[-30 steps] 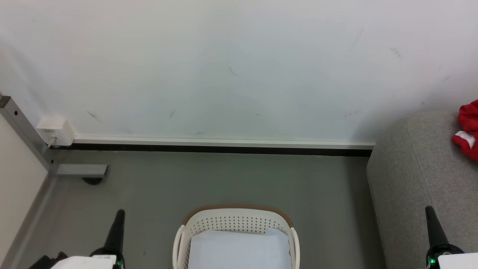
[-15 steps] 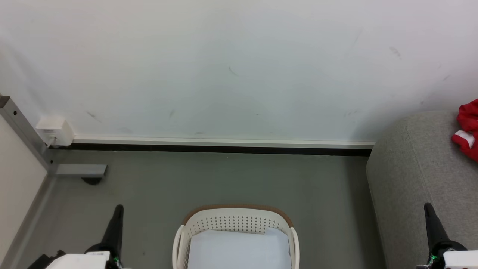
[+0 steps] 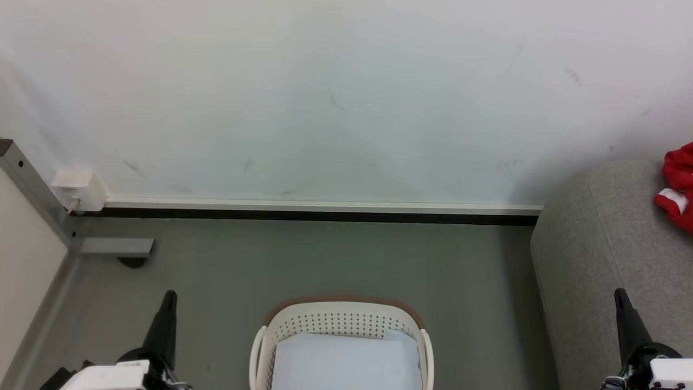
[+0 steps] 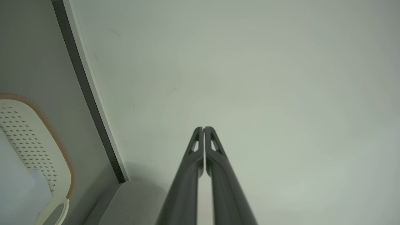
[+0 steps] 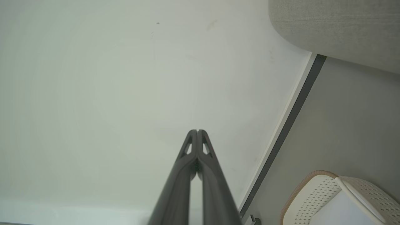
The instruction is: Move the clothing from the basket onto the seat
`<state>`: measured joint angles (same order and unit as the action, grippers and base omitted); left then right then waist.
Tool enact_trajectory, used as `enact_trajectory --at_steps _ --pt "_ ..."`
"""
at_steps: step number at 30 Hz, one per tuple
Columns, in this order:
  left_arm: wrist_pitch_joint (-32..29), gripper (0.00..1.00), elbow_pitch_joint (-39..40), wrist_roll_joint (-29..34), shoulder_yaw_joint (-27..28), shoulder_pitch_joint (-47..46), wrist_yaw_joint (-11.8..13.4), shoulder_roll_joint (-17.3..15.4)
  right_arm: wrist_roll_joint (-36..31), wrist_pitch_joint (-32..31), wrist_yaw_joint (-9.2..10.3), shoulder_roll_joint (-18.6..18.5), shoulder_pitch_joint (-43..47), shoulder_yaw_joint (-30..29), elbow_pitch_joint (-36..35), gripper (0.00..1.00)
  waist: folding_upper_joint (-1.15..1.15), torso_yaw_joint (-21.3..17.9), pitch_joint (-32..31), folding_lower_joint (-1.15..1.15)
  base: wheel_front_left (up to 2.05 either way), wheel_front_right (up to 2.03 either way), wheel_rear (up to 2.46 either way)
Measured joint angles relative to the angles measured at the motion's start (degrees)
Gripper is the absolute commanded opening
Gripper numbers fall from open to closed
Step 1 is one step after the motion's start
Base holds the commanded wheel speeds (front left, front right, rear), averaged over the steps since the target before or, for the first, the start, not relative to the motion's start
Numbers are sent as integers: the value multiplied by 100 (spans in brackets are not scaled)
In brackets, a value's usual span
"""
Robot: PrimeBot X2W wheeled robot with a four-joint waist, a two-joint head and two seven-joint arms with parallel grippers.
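I see head view bright, evenly lit, sharp. Soft shadow on wall [image 3: 517, 181] beside seat [image 3: 595, 249]. My wrist views dimmer, greenish, corners darkened.

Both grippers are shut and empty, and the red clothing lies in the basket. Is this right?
Not quite. In the head view the clothing lies on the seat; the basket holds a pale sheet. The rest stands.

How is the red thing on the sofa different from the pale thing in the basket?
The red clothing is bright red with a white patch, while the pale sheet is plain bluish-white. The clothing is bunched up, while the sheet lies flat. The clothing sits on the grey sofa, while the sheet lies inside the basket. Both look soft.
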<state>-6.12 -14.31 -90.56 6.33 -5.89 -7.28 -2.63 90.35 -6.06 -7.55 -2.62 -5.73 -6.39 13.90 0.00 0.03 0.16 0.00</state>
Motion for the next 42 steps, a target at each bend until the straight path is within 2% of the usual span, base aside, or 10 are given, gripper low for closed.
enact_trajectory --at_steps 6,42 --pt "-42 0 20 -143 14 -13 -1 -2 201 -49 0 -2 -14 -4 4 0 0 -3 2 0 0 0 0" --pt "-42 0 21 -143 15 -14 -1 -3 201 -49 0 -3 -16 -4 5 0 0 -3 2 0 0 0 0"
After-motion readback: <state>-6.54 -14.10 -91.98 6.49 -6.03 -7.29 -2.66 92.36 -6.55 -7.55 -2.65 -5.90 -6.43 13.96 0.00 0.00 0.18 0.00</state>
